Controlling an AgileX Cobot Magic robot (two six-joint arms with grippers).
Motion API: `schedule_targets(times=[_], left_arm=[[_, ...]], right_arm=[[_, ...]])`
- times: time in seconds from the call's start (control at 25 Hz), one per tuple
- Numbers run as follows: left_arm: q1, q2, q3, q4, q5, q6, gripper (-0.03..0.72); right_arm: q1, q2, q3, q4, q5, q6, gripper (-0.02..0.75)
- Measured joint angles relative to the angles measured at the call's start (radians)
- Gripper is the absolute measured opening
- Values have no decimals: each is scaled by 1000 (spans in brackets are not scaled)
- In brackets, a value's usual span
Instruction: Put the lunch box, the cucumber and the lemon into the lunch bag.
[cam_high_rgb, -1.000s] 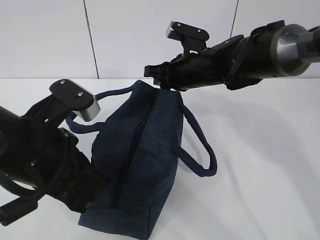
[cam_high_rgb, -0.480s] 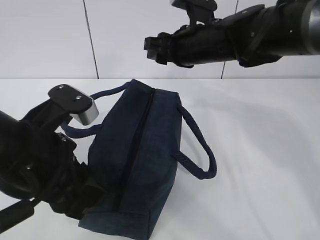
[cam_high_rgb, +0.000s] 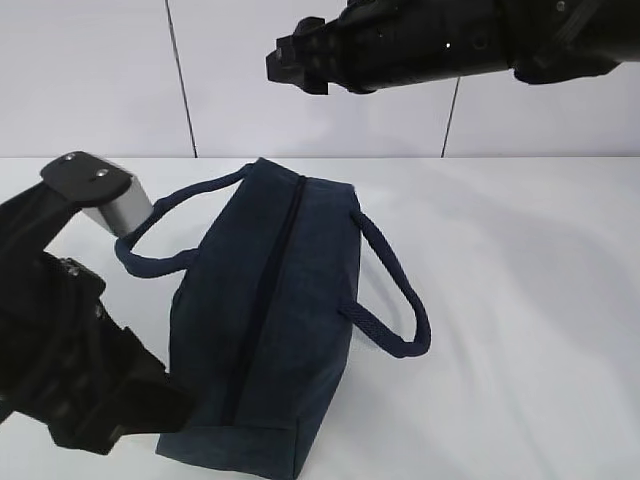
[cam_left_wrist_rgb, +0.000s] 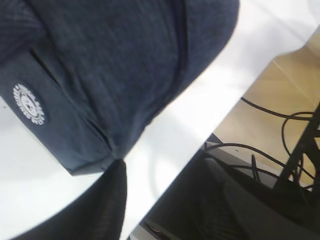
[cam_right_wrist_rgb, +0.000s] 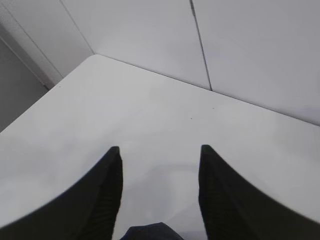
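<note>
The navy lunch bag lies lengthwise on the white table, its top zipper drawn shut and both handles drooping to the sides. The lunch box, the cucumber and the lemon are out of view. My right gripper hangs high above the bag's far end, open, with only bare table between its fingers; a corner of the lunch bag peeks in below. My left gripper sits by the bag's near left corner, open and holding nothing. In the left wrist view one finger shows just below the lunch bag.
The table's near edge runs close to the bag's end, with cables and floor beyond it. A white panelled wall stands behind the table. White tabletop lies right of the bag.
The right gripper has let go at the bag's far end, opened and risen well above it. The left arm has drawn back leftward from the bag's near end and opened.
</note>
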Motion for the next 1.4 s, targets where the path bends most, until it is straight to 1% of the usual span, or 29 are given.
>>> schedule_targets(times=[0.16,0.4,0.64,0.96,1.04,1.12,1.2,1.28,1.4], left_arm=[[0,-53,2,0,25,-23,348],[0,-104,2,0,73,-51,348],[0,-110,2,0,117,-55,348],[0,-110,-4,0,132,-67,304],[0,-114,-45,20,145,-121,302],[0,-114,-106,92,171,-228,301],[14,-107,-188,191,233,-338,301],[47,-78,-266,250,311,-406,301],[123,-9,-373,286,409,-433,301]], right_arm=[[-13,-29,0,0,-110,-63,362],[-93,-68,2,0,-336,-168,362],[-161,-146,2,0,-510,-185,362],[-170,-170,2,0,-630,-185,363],[-170,-170,2,0,-668,-185,363],[-172,-170,2,0,-697,-185,362],[-172,-170,2,0,-713,-185,363],[-174,-170,2,0,-725,-185,363],[-174,-170,2,0,-741,-185,363]])
